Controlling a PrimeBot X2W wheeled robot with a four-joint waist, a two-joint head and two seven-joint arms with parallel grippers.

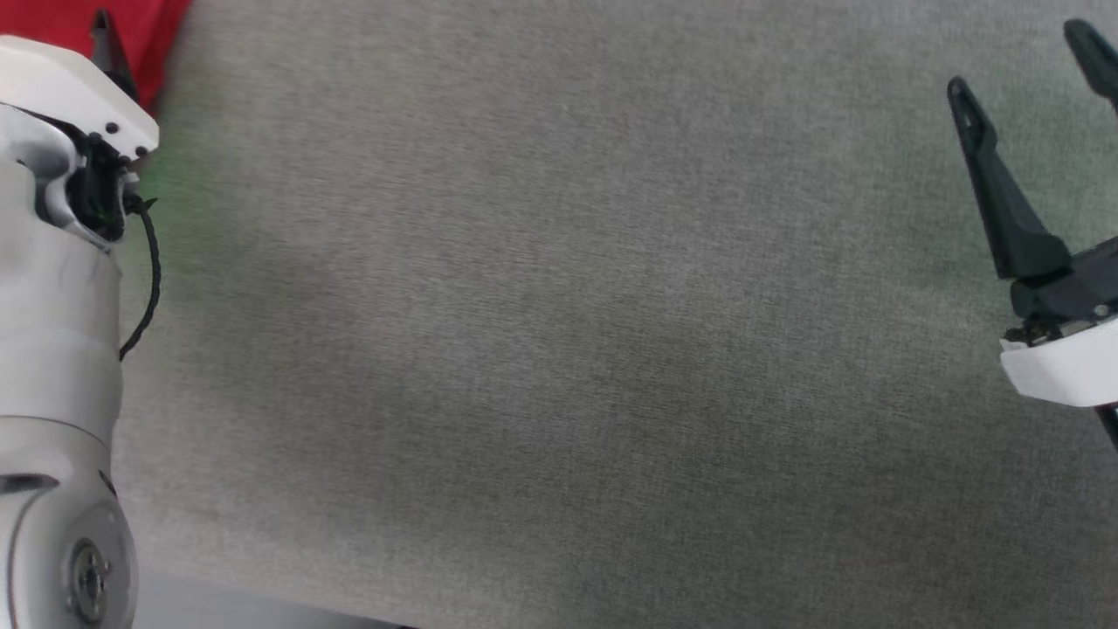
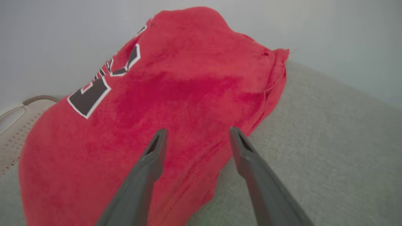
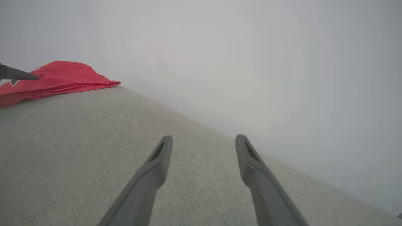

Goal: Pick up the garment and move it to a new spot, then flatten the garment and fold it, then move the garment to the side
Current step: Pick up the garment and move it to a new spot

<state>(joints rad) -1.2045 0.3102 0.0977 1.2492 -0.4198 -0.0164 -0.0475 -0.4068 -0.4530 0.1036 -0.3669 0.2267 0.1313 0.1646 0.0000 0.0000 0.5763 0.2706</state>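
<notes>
Left wrist view: left end effector (image 2: 198, 131) sat wide, empty, at shirt (image 2: 176, 94) edge; right end effector (image 3: 204, 138) wide too. Shallow pinch risked slipping.

Grey woven cloth surface (image 1: 559, 349), fine weave, cream perforated obj w/ grey rim (image 2: 14, 135) partly seen, plain pale bkgd wall (image 3: 251, 47).

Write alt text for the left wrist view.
A crumpled red garment with black, white-outlined lettering lies on a grey fabric surface. The open left claw points at it, holding nothing.
</notes>
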